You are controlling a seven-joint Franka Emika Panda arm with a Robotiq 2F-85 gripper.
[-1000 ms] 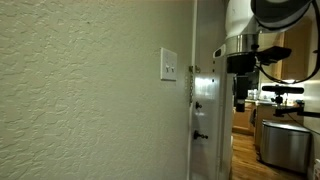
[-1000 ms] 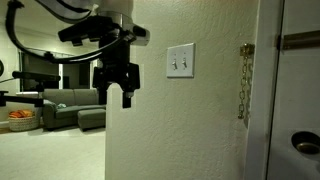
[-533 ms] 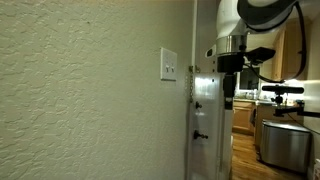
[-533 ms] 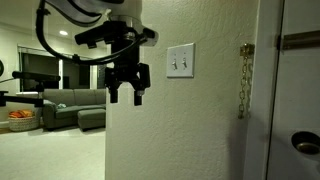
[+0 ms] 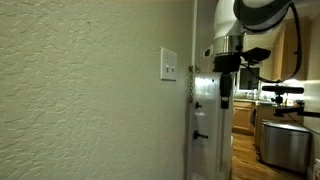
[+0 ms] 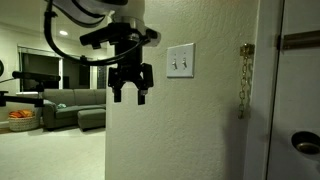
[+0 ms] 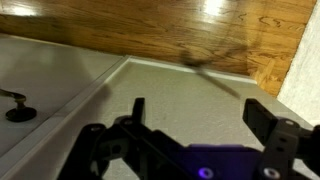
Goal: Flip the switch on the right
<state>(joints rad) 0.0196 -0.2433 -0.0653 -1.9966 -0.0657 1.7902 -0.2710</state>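
A small white wall plate (image 6: 180,61) with two tiny toggles sits in the cream textured wall; it also shows edge-on in an exterior view (image 5: 168,65). The switch (image 6: 185,64) is the right-hand toggle. My gripper (image 6: 130,95) hangs open and empty to the left of the plate, a little below it and out from the wall. In an exterior view the gripper (image 5: 224,99) is in front of the white door. In the wrist view the gripper (image 7: 200,115) has its fingers wide apart over the wall, with nothing between them.
A white door (image 6: 290,100) with a dark knob (image 6: 304,143) and a chain latch (image 6: 242,80) stands right of the plate. A couch (image 6: 70,105) sits in the room behind. Wooden floor (image 7: 240,30) shows in the wrist view.
The gripper has moved closer to the wall plate, shifting right in the exterior view that faces the plate. It stays open.
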